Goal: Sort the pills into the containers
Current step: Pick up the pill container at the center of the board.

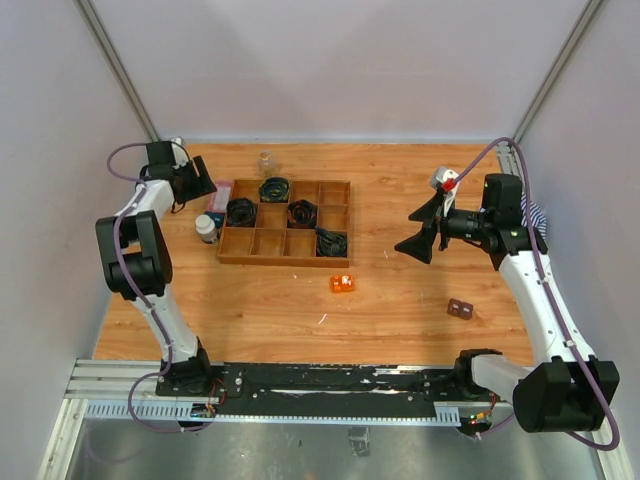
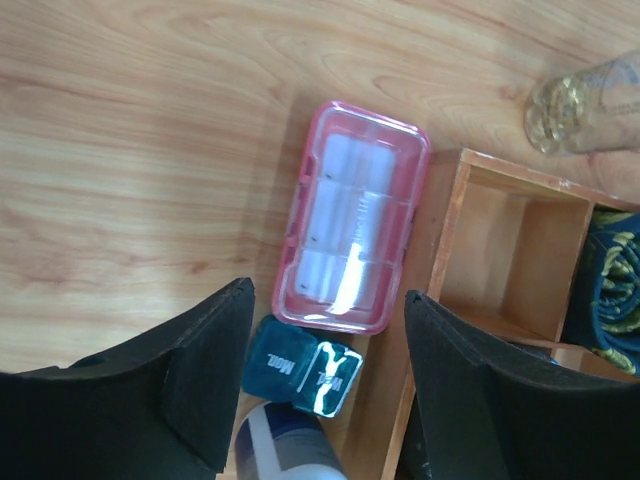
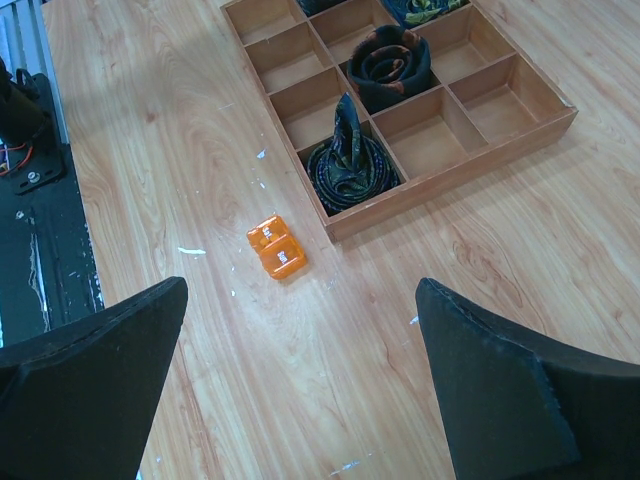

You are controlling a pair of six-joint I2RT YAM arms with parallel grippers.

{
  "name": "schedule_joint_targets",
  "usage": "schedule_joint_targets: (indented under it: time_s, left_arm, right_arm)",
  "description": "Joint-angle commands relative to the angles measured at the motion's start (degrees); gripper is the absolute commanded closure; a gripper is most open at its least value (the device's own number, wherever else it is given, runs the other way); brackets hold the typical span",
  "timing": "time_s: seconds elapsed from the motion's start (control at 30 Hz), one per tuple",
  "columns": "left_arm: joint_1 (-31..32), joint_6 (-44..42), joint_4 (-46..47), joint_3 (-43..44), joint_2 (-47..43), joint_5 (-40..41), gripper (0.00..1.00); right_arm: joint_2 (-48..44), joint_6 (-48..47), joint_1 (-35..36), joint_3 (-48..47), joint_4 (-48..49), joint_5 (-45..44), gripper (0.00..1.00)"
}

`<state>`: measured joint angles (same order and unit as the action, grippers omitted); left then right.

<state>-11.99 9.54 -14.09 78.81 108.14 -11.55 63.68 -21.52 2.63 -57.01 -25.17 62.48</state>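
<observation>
Pink and translucent, the box point(image 2: 352, 215) lies flat on the table point(image 2: 130, 150), its long side just beside the left wall of the tray point(image 2: 445, 230). Its lid looks shut, with pale compartments showing through. At its near end a dark teal packet point(image 2: 300, 372) touches or almost touches it, and the white-capped bottle point(image 2: 285, 450) stands upright next to that. The vial point(image 2: 585, 100) stands apart, beyond the tray's far left corner.

The left gripper point(image 2: 330, 295) hovers over the box's near end and the packet, jaws parted and nothing between them. The right gripper point(image 3: 300, 290) hangs well away over the right half of the table, jaws spread wide and empty, looking down on an orange block point(image 3: 277, 247) that lies near the tray's front edge. A small brown piece point(image 1: 460, 309) lies alone farther right.

No loose pills can be made out, and whether anything sits inside the containers is too small to tell. As I read it, the sorting has barely started: the box and bottle appear closed, no container is held, and the whole job of opening, filling and closing seems left to do.
</observation>
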Motion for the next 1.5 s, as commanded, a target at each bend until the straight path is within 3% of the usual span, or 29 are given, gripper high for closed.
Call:
schedule_joint_targets:
  time_s: [0.0, 0.4, 0.73, 1.13, 1.3, 1.47]
  left_arm:
    - [-0.15, 1.02, -1.91, 2.87, 2.73, -6.23, 0.32]
    - [-0.15, 3.74, -2.92, 3.25, 7.92, -7.43, 0.28]
    - [-0.23, 7.64, 0.35, 2.81, 9.88, -19.14, 0.41]
    - [-0.79, 18.24, 14.2, -3.27, 3.83, -28.26, 0.46]
    - [-0.52, 19.97, 17.3, -4.46, 4.54, -29.82, 0.47]
    - [1.4, 16.52, 13.35, -2.37, 6.53, -26.16, 0.48]
  right_arm:
    - [0.09, -1.4, 0.61, 0.63, -0.85, -0.28, 0.02]
    - [-0.32, -1.77, 0.61, 0.44, -1.36, -0.25, 0.02]
    - [-0.48, -2.73, 0.62, 0.17, -2.28, -0.58, 0.01]
    - [-0.26, -3.0, 0.62, 0.28, -2.4, -0.7, 0.02]
    - [0.02, -3.09, 0.6, 0.24, -2.42, -0.62, 0.01]
    - [0.07, -3.11, 0.62, 0.23, -2.47, -0.43, 0.01]
